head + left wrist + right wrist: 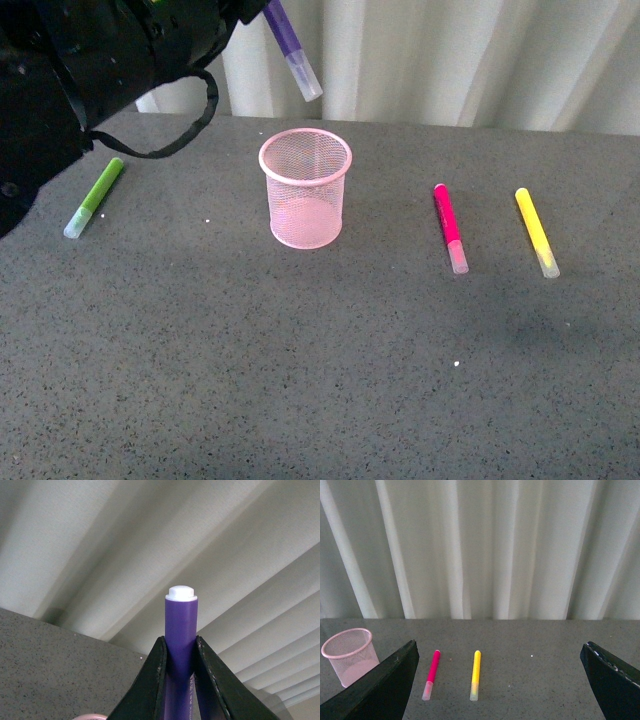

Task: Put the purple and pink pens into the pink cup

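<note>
1. Four pens show in the front view. The purple pen (292, 48) is up in the air, pinched by the left claw (262, 8) right at the top edge of the frame. It's tilted, and its pale cap end hangs over the pink cup (306, 205) without going in. The cup stands upright on the grey table (300, 360). The pink pen (449, 225) lies flat off to the cup's right, well apart from it. A yellow pen (535, 230) lies further right, roughly parallel. A green pen (97, 195) lies on the cup's left side, near the black arm.
2. Left wrist view: both black fingers (156, 665) press against the purple pen, one on each side, so the grip is tight. The pen's white end pokes out past the tips, with the curtain (100, 540) behind. A pink sliver of the cup's rim peeks in at the frame edge.
3. Right wrist view: the right claw (500, 643) is spread wide, hovering over the table. From here the pink pen sits between the cup and the yellow pen, touching neither, pale caps toward the camera.
</note>
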Motion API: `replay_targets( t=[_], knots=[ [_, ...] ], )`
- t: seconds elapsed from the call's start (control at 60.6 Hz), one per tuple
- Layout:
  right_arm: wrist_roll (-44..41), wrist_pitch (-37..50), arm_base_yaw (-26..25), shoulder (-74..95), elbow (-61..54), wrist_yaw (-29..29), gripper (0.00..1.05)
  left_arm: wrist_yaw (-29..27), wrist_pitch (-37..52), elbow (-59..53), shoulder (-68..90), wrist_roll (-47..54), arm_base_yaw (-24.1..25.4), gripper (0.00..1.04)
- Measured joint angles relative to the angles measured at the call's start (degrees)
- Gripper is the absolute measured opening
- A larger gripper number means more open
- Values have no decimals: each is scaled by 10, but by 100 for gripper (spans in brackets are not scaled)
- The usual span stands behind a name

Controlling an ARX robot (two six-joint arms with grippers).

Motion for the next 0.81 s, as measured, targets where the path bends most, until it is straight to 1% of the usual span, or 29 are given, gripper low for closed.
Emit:
replay_targets(
  t=[0.198,0.445,0.594,0.808],
  knots=[
    [0,0,0,0,0,0,98,11,31,45,79,19,14,13],
    [0,0,0,0,0,0,98,31,65,83,135,27,38,13],
    [0,0,0,0,0,0,98,33,94,85,158,21,45,13],
    [0,0,0,0,0,0,98,33,96,85,158,21,45,13]
  ],
)
